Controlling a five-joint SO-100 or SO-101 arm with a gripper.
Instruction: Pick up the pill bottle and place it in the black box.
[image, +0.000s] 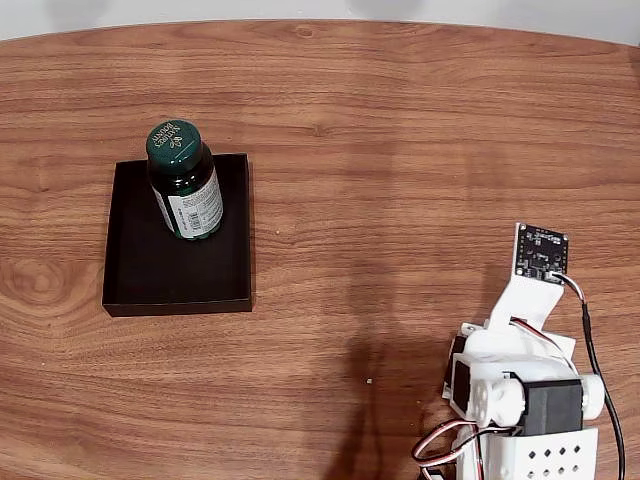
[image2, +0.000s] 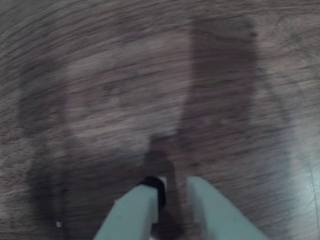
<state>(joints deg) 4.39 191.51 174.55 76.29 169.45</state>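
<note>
In the fixed view the pill bottle (image: 185, 185), dark green with a white label, stands upright inside the black box (image: 150, 285), near its middle. The arm (image: 520, 390) is folded at the lower right, far from the box. In the wrist view my gripper (image2: 174, 186) hangs just above bare wood. Its two white fingers (image2: 132, 212) are drawn together to a narrow slit with nothing between them.
The wooden table (image: 400, 150) spreads wide between the arm and the box. Its curved far edge runs along the top of the fixed view. A small circuit board (image: 541, 250) sticks up from the arm's wrist.
</note>
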